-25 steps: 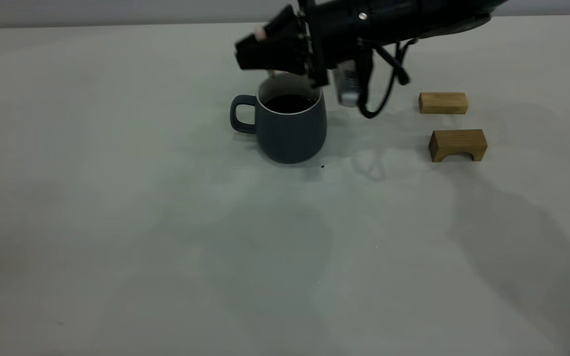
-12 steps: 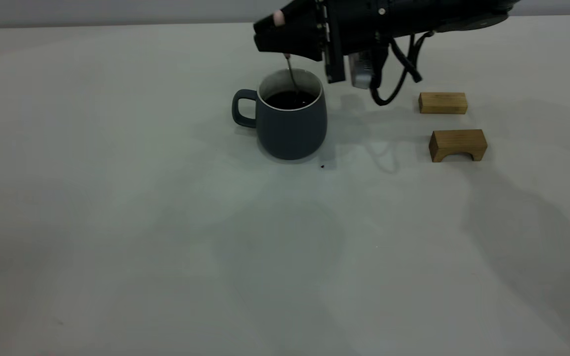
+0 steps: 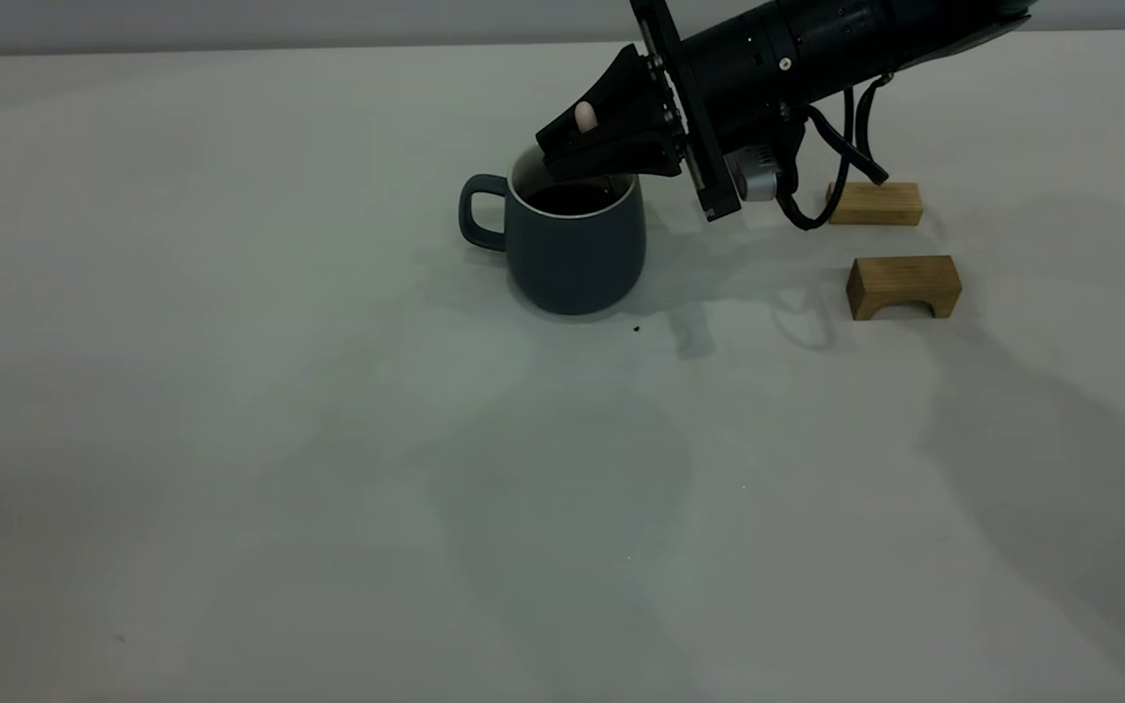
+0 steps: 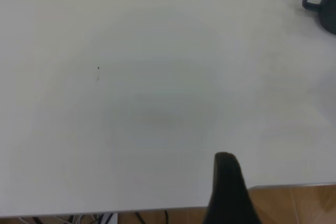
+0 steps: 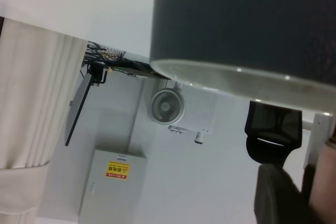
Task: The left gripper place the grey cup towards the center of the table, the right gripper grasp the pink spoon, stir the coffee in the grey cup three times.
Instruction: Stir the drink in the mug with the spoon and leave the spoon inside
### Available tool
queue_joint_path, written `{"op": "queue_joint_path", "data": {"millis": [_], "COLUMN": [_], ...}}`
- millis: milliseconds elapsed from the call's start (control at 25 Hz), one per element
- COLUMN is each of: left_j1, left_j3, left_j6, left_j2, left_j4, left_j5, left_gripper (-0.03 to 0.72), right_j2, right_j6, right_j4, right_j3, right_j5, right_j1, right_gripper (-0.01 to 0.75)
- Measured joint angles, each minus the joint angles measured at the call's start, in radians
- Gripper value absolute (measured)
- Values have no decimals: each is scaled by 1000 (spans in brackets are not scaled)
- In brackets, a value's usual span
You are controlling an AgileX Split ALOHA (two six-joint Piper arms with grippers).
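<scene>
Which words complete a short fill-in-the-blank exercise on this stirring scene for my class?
1. The right gripper holds the spoon over the ____.
2. The cup contains dark ____.
3. The cup's handle points toward the ____ arm's side.
4. Two wooden ____ sit on the table near the right arm.

Missing words: cup; coffee; left; blocks

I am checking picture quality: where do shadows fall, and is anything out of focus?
Exterior view: soft shadows lie on the table right of the grey cup, under the right gripper. Right wrist view: the cup fills the upper right of the frame, slightly blurred. Left wrist view: evenly lit.
</scene>
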Motion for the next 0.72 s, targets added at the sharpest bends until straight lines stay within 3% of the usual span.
{"op": "queue_joint_path", "data": {"millis": [240, 560, 720], "left_j1": [0, 0, 0], "left_j3": [0, 0, 0], "left_j6": [0, 0, 0], "left_j2": [0, 0, 0], "left_j4": [0, 0, 0], "left_j5": [0, 0, 0], "left_gripper": [568, 568, 568], "right_j2": [-29, -186, -291], "right_j6": [4, 88, 88], "right_j4": [-80, -445, -825], "right_j3": [0, 0, 0], "right_j5": [0, 6, 18], "right_j1": [1, 24, 89], "right_gripper": [129, 467, 513]}}
